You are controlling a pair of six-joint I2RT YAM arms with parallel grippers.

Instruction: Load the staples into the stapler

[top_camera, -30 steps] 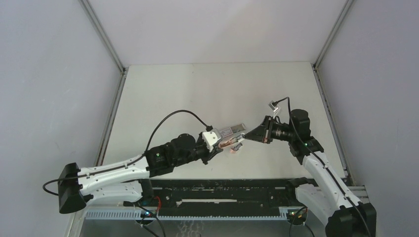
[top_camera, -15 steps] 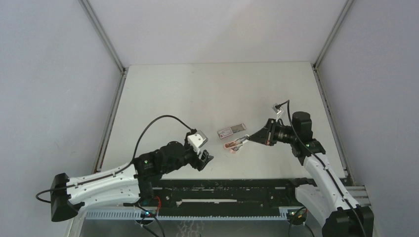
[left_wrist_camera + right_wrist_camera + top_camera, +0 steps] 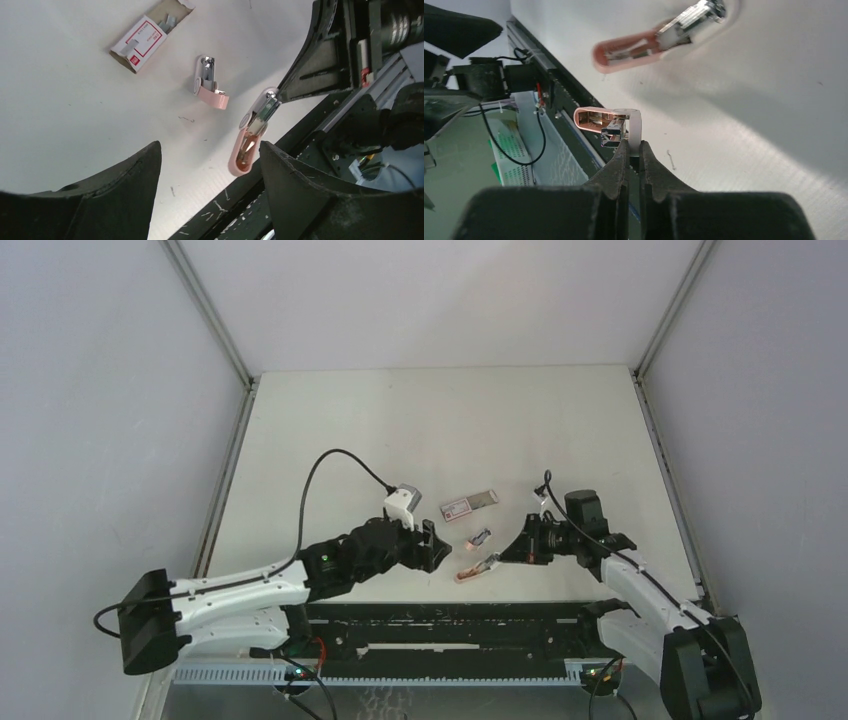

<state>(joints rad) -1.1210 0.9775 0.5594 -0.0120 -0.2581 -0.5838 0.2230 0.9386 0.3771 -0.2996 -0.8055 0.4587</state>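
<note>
The staples [image 3: 168,21] are grey strips in the open end of a flat pinkish box [image 3: 469,504] with a red-marked label, which lies on the table. My right gripper [image 3: 634,145] is shut on the white end of an opened pink stapler [image 3: 596,119]. It holds that stapler [image 3: 475,569] low over the table's near edge. A second pink stapler [image 3: 481,537] lies loose between the box and the held one. My left gripper [image 3: 432,545] stands open and empty just left of both staplers. In the left wrist view the held stapler [image 3: 248,142] hangs close to the right finger.
Stray single staples [image 3: 186,119] are scattered on the table and along the black rail [image 3: 450,612] at the near edge. The enclosure's grey walls stand on the left, right and back.
My left gripper has opened and come down a little. My right gripper has carried one stapler down toward the near edge. The other stapler now lies alone on the table.
</note>
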